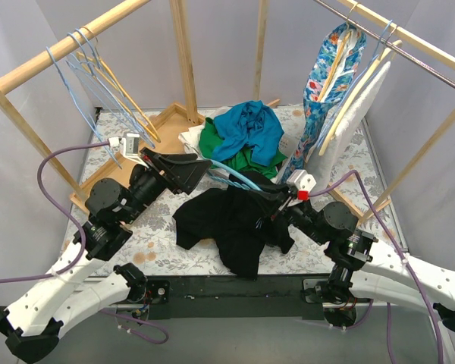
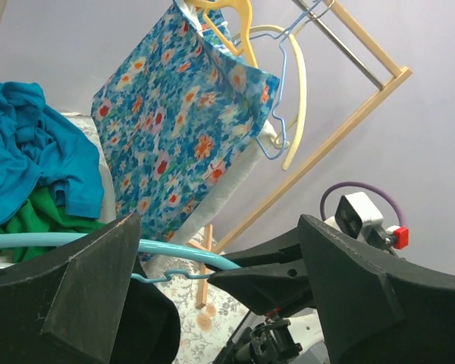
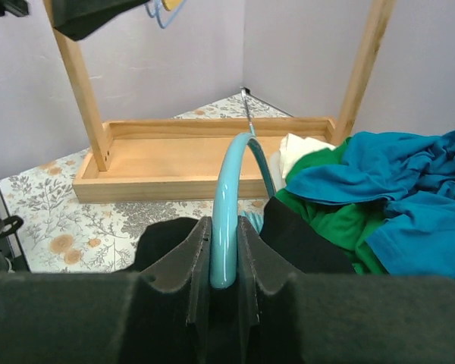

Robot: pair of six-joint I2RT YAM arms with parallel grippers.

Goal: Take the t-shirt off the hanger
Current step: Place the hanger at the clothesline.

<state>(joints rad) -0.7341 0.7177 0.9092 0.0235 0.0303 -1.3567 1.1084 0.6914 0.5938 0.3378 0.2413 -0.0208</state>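
Two claws: right claw point(image 3: 224, 246) clamps the blue hanger point(image 3: 229, 186); left claw point(image 2: 216, 262) stands open.

Teal shirt point(image 1: 249, 129) piled on a green one point(image 1: 216, 145) at 12 o'clock, floral garment point(image 1: 326, 83) hanging at 2, empty hangers point(image 1: 98, 80) at 10.

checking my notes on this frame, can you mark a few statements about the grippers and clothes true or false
1. The right gripper is clamped on the light blue hanger. True.
2. The left gripper is shut. False: its jaws stand wide apart, with the hanger passing between them.
3. The black t-shirt hangs from a rail. False: it lies crumpled on the table.
4. The blue shirt lies on the green shirt. True.
5. The floral garment lies flat on the table. False: it hangs from the right rail.
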